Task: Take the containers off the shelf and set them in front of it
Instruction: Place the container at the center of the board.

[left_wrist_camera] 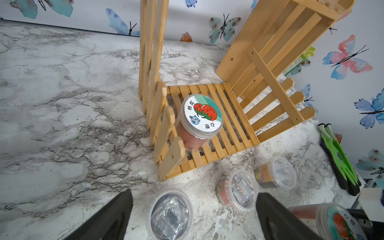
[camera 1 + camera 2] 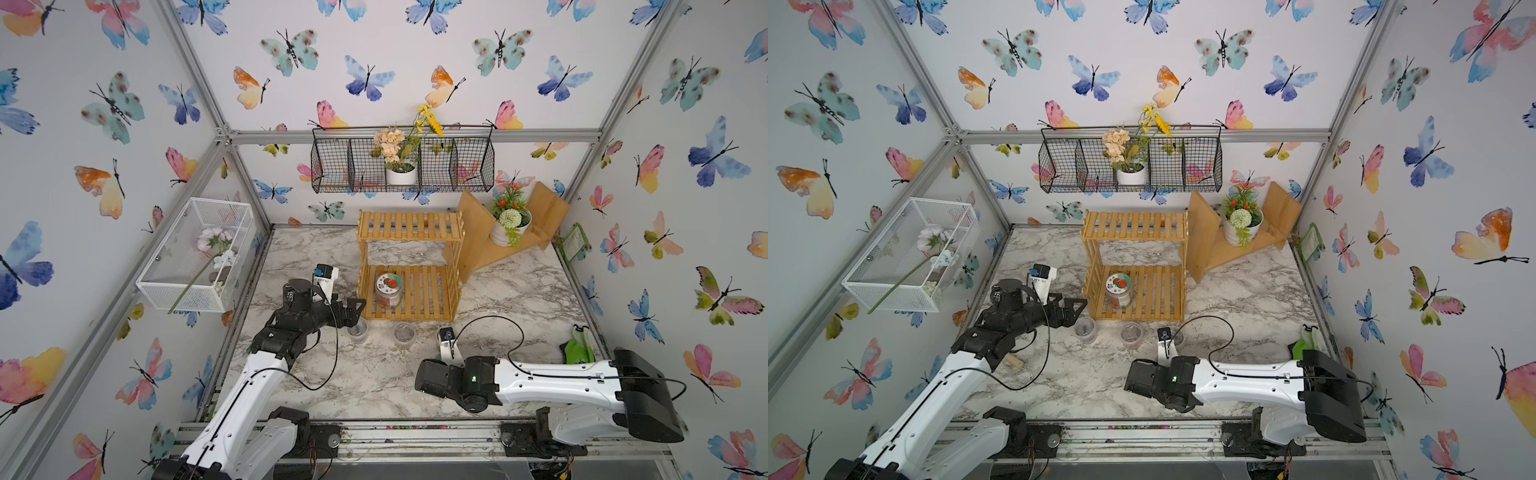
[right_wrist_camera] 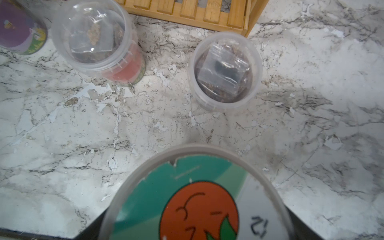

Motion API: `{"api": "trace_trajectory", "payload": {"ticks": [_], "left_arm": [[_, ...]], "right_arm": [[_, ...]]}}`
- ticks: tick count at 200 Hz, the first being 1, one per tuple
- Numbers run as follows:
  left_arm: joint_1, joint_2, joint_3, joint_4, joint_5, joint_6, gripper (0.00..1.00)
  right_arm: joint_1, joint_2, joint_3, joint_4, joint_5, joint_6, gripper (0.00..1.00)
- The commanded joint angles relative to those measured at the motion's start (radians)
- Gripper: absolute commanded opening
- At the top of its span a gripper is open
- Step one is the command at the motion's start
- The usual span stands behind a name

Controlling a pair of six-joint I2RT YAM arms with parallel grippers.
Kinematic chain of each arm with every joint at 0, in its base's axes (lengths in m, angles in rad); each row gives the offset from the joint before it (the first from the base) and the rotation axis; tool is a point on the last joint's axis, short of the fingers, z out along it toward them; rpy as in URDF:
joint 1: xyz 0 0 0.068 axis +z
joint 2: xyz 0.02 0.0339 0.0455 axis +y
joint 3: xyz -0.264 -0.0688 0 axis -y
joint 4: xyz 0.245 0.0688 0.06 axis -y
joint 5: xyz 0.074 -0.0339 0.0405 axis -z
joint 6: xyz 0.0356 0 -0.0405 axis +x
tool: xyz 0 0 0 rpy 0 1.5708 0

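The yellow slatted shelf (image 2: pixel 409 226) (image 1: pixel 234 128) has one red-fruit-lidded jar (image 2: pixel 388 289) (image 2: pixel 1119 289) (image 1: pixel 200 116) on its lower tier; the upper tier is bare. Three clear cups stand on the marble in front: a dark-filled cup (image 2: pixel 357 330) (image 1: pixel 170 214), a red-banded cup (image 2: pixel 404 334) (image 1: pixel 236 191) (image 3: pixel 93 39) and a third cup (image 1: pixel 276 176) (image 3: pixel 224 70). My left gripper (image 2: pixel 353 309) (image 1: pixel 195 216) hangs open over the dark-filled cup. My right gripper (image 3: pixel 194 218) is shut on a second fruit-lidded jar (image 1: pixel 336 222) (image 3: pixel 187 197); both are hidden under its wrist in the top views.
Green gloves (image 2: pixel 577 347) (image 1: pixel 340 162) lie at the right edge. An angled board stand with a flower pot (image 2: pixel 511 224) sits right of the shelf. A black wire basket (image 2: pixel 403 166) hangs above it, and a white mesh basket (image 2: pixel 195 253) hangs on the left wall.
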Motion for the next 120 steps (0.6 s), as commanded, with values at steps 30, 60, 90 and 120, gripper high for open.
{"api": "trace_trajectory", "payload": {"ticks": [30, 60, 90, 120], "left_arm": [[0.004, -0.009, 0.010, -0.007, 0.021, 0.007, 0.99], [0.004, -0.008, 0.007, -0.007, 0.021, 0.007, 0.99], [0.004, 0.002, 0.016, -0.007, 0.024, 0.008, 0.99], [0.004, 0.014, 0.027, -0.010, 0.024, 0.014, 0.99]], "right_arm": [[0.004, -0.013, -0.073, 0.083, 0.053, 0.048, 0.75], [0.000, -0.002, -0.086, 0.103, 0.077, 0.041, 0.78], [-0.018, 0.000, -0.106, 0.127, 0.076, 0.035, 0.82], [-0.025, 0.003, -0.120, 0.142, 0.068, 0.033, 0.87]]}}
